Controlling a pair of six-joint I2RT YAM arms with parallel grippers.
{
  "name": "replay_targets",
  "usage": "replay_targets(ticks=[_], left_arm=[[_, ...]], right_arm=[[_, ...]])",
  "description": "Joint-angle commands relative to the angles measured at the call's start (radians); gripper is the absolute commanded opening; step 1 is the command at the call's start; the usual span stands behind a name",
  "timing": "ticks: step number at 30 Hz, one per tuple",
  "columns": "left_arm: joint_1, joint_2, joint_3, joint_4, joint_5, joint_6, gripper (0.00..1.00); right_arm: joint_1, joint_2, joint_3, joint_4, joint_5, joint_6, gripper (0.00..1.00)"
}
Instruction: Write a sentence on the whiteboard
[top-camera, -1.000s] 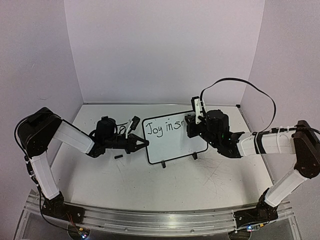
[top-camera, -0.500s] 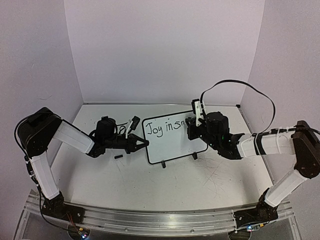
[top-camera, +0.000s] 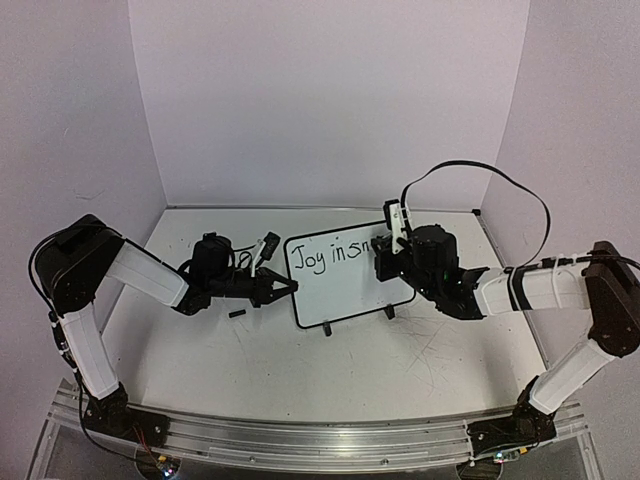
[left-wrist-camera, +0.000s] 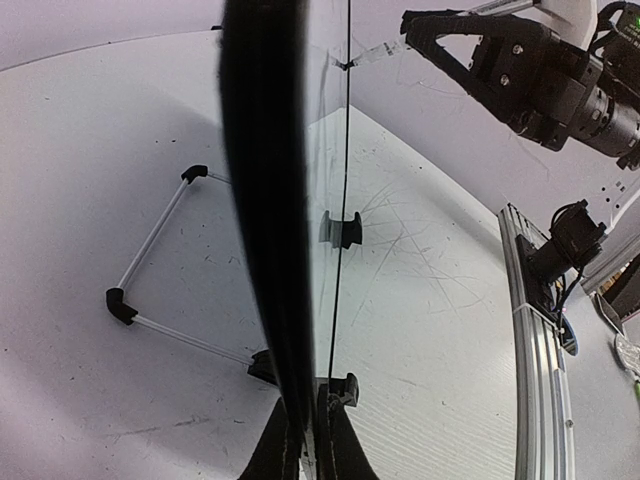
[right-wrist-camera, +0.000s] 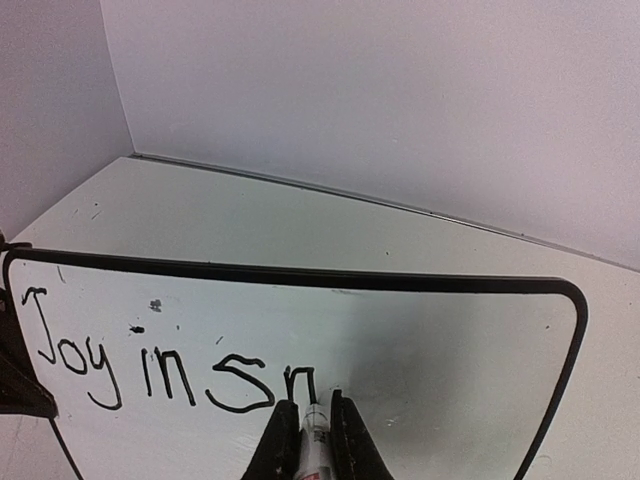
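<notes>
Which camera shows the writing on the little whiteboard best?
The right wrist view: the writing is large and readable there, "Joy in sn", across the whiteboard. The top external view shows it small and distant. The left wrist view sees the board nearly edge-on, so no letters show.

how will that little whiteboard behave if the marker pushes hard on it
Thin and standing on small feet, the whiteboard probably tips or slides easily; the left gripper clamped on its edge likely steadies it. Its glossy face looks slippery.
</notes>
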Motion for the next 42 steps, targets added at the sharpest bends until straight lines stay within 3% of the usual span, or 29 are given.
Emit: replay_targets(ticks=[1,17,35,42], left_arm=[[0.004,-0.01,0.02,-0.047,-0.041,0.062,0.0],[0.004,-0.012,0.014,-0.047,-0.044,0.063,0.0],[0.004,-0.012,0.014,-0.047,-0.046,0.065,0.0],[0.003,-0.013,0.019,-0.049,-0.054,0.064,0.0]], right_arm=[[-0.009,0.002,0.062,0.019,0.024,-0.019,0.0],[-0.017,-0.023,0.04,0.021,0.076,-0.019,0.0],[-0.017,-0.023,-0.015,-0.008,0.031,0.021,0.0],[-0.017,-0.15,0.023,-0.004,-0.03,0.02,0.0]])
